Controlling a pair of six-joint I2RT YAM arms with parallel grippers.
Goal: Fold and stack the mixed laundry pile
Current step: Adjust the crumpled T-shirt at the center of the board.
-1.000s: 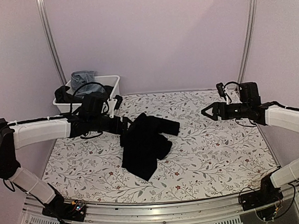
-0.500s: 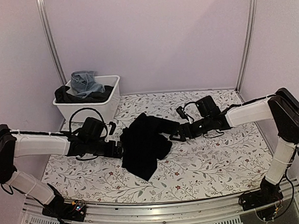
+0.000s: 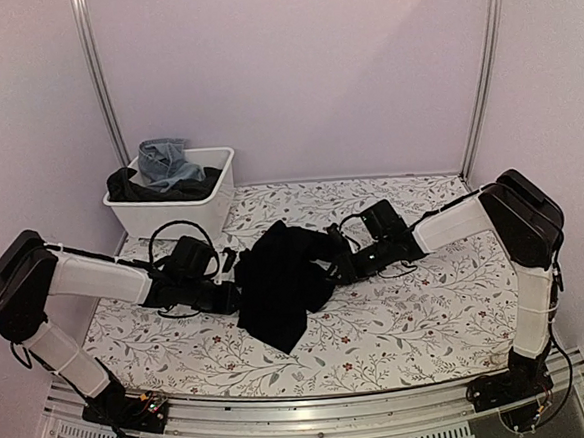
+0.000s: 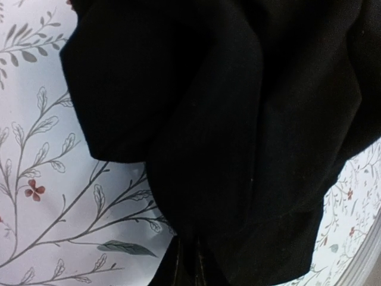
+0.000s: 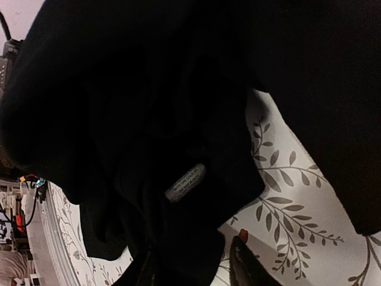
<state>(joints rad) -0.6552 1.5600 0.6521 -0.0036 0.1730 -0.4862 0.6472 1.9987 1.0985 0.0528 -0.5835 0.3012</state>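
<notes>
arms moved in | left gripper [image 3: 237,295], right gripper [image 3: 337,266] at black cloth [image 3: 276,305] (crumpled)

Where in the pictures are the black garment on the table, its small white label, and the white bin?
black garment [image 3: 277,290], top view, middle of the crumpled cloth.
white label [image 5: 186,182], right wrist view, centre of the tag.
white bin [image 3: 171,211], top view, its front wall.

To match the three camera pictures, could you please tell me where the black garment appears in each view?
Top external: the black garment lies crumpled mid-frame.
Left wrist: it fills the centre and right.
Right wrist: it covers most of the frame.
Shared landmark: the floral tablecloth beneath it.
</notes>
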